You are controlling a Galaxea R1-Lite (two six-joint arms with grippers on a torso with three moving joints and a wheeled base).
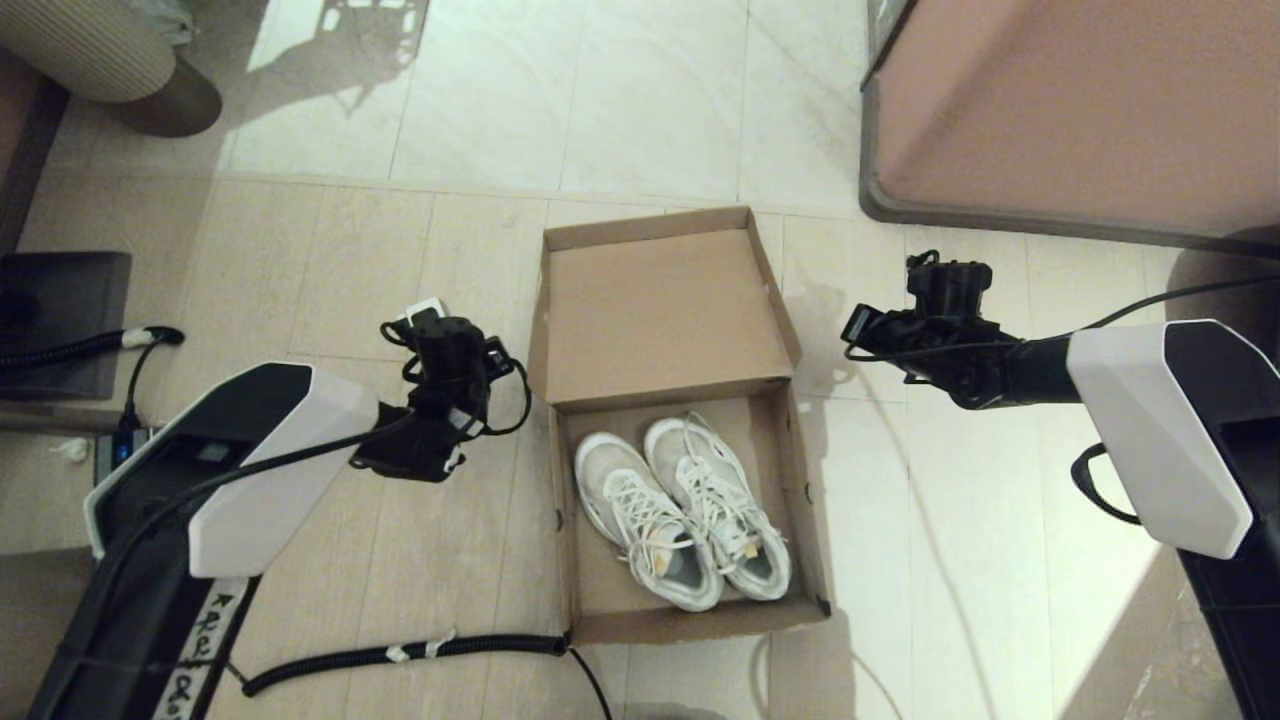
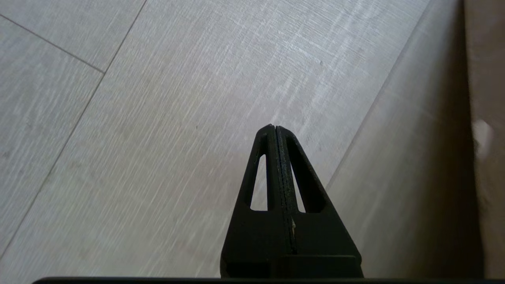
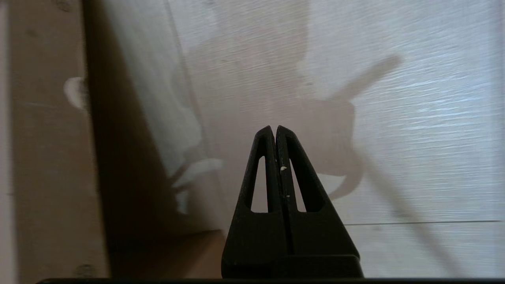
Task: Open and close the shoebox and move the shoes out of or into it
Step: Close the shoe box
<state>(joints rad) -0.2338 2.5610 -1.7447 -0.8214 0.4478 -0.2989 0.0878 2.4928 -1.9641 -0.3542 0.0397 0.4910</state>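
Observation:
The brown cardboard shoebox [image 1: 600, 590] stands open on the floor, its flap lid [image 1: 665, 310] folded back away from me. Both white sneakers [image 1: 680, 510] lie side by side inside it, toes toward the lid. My left gripper [image 1: 425, 320] hangs above the floor just left of the box, shut and holding nothing [image 2: 275, 128]; the box wall [image 2: 487, 118] shows beside it. My right gripper [image 1: 935, 275] hovers right of the lid, also shut and holding nothing [image 3: 275, 128], with the box side [image 3: 47, 157] in its view.
A large pinkish-brown cabinet [image 1: 1080, 110] stands at the back right. A round ribbed object [image 1: 100, 50] sits at the back left. A black coiled cable [image 1: 400, 655] runs along the floor in front of the box, and a dark unit [image 1: 60, 320] with cables lies at the left.

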